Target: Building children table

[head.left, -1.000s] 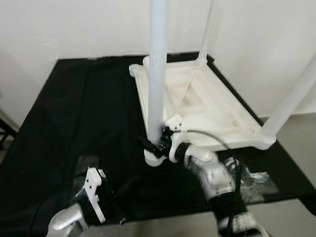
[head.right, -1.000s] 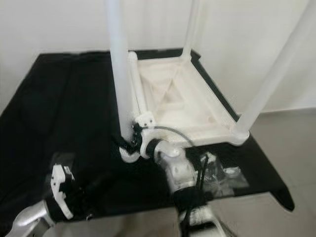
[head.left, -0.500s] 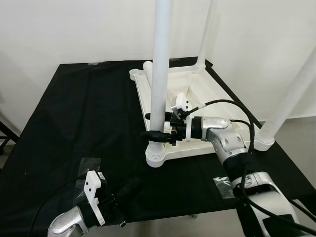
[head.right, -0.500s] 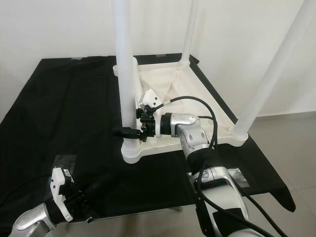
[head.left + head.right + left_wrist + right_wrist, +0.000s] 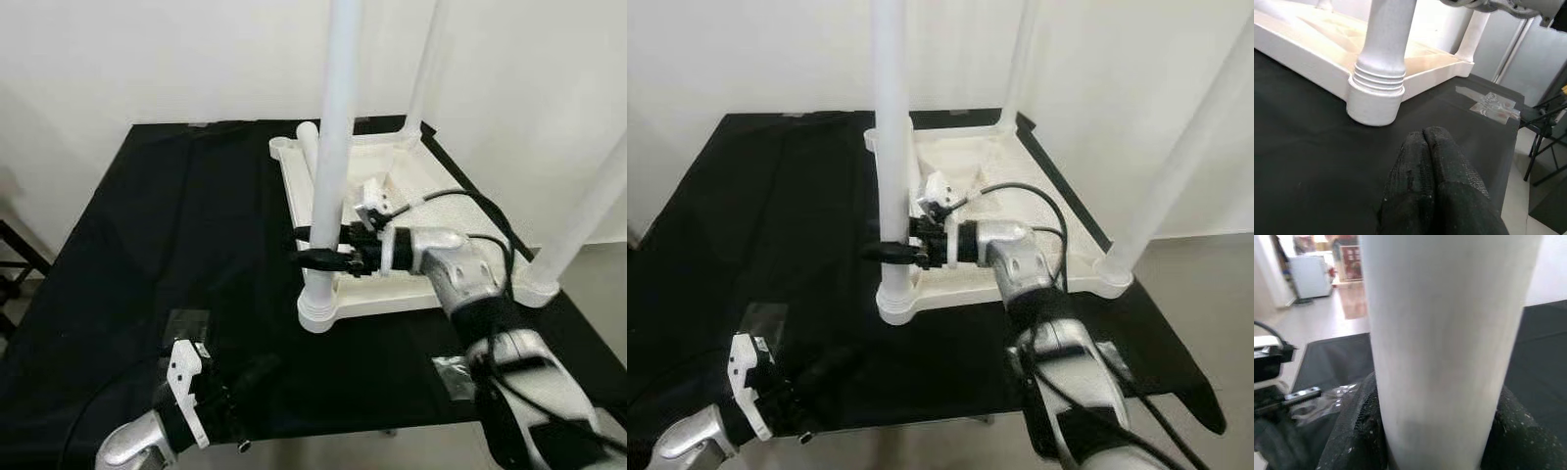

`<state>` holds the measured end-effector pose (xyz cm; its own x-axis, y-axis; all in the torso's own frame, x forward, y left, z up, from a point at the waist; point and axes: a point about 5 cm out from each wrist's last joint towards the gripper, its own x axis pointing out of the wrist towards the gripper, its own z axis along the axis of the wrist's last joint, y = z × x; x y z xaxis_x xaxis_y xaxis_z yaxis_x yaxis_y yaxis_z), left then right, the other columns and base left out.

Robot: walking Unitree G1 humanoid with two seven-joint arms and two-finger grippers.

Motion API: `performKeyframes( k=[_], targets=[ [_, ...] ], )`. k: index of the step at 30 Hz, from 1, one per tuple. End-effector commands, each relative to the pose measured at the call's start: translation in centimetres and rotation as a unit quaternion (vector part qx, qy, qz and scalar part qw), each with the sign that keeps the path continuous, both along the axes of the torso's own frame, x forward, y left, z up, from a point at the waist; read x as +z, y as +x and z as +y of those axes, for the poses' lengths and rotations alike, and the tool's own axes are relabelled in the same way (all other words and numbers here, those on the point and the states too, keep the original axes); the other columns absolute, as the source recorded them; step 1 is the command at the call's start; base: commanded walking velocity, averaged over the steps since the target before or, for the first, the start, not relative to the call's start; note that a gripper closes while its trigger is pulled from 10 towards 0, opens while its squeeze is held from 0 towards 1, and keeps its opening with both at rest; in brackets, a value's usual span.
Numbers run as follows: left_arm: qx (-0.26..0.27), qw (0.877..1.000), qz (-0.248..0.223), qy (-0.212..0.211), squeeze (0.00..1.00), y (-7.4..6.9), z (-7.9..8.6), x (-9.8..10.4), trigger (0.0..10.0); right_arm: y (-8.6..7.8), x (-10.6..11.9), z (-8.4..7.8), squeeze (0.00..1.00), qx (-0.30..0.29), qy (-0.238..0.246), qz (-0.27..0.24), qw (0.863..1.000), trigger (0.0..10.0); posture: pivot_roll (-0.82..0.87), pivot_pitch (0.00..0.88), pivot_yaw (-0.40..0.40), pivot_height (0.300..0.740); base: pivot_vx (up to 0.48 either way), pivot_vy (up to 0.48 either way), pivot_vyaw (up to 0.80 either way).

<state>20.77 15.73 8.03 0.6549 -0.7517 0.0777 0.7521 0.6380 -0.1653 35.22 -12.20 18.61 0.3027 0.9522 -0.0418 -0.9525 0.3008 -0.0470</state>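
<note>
where 3 legs (image 5: 333, 147) stand (r fingers (image 5: 318, 250) clamped)

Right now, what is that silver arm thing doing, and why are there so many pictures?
It is a robot with two silver arms, each ending in a gripper of two black fingers. Two pictures come from cameras in its head, two from cameras on its wrists. On the black table lies a white children's table turned upside down, legs pointing up. The right gripper is closed around the nearest leg, low down; the right wrist picture shows that leg very close. The left gripper hovers shut near the table's front edge, holding nothing.
</note>
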Motion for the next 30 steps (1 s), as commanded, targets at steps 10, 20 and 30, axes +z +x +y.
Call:
performKeyframes(
  k=[10,20,30],
  targets=[
    [0.0,1.0,0.013,0.003,0.0,-0.3,0.4,-0.3,10.0,-6.3,-11.2,5.7,0.0,-0.348,-0.031,0.149,0.925,0.0,0.01,0.029,-0.005,0.74,0.0,0.0,0.0],
    [0.008,1.0,0.007,0.002,0.0,0.1,0.4,-0.3,10.0,-2.9,-8.5,5.8,0.0,-0.315,-0.033,0.097,0.943,10.0,0.02,0.014,-0.025,0.74,0.0,0.0,0.0],
    [0.004,1.0,0.009,-0.002,0.0,0.5,0.3,-0.3,10.0,-1.3,-2.6,4.8,1.0,-0.133,0.049,0.036,0.989,10.0,0.04,0.001,-0.026,0.74,0.0,0.0,0.0]
  ],
)
